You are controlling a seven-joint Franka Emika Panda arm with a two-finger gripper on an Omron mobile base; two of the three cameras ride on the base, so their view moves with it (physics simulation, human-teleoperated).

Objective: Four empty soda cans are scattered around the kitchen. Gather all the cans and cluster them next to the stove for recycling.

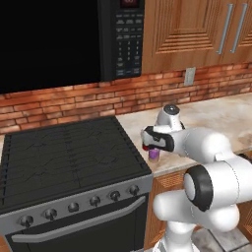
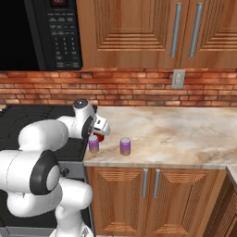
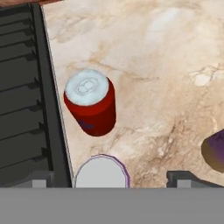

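Observation:
Three soda cans stand on the beige counter [image 2: 176,132] just right of the stove [image 1: 69,152] [image 2: 28,120] [image 3: 22,87]. A purple can [image 3: 101,173] [image 2: 94,144] [image 1: 154,154] with a silver top sits at the stove's edge, directly below my gripper [image 3: 113,178] [image 2: 98,133] [image 1: 154,146]. The gripper is open, its fingers spread wide on either side above this can and holding nothing. A red can [image 3: 89,107] [image 2: 100,137] stands just behind it. A second purple can [image 2: 125,146] [image 3: 214,151] stands a little to the right.
A black microwave [image 1: 49,39] [image 2: 51,32] hangs above the stove. Wooden cabinets [image 2: 139,28] line the brick wall, which carries an outlet [image 2: 177,78] [image 1: 189,76]. The counter runs on to the right, with cabinet doors [image 2: 152,194] below it.

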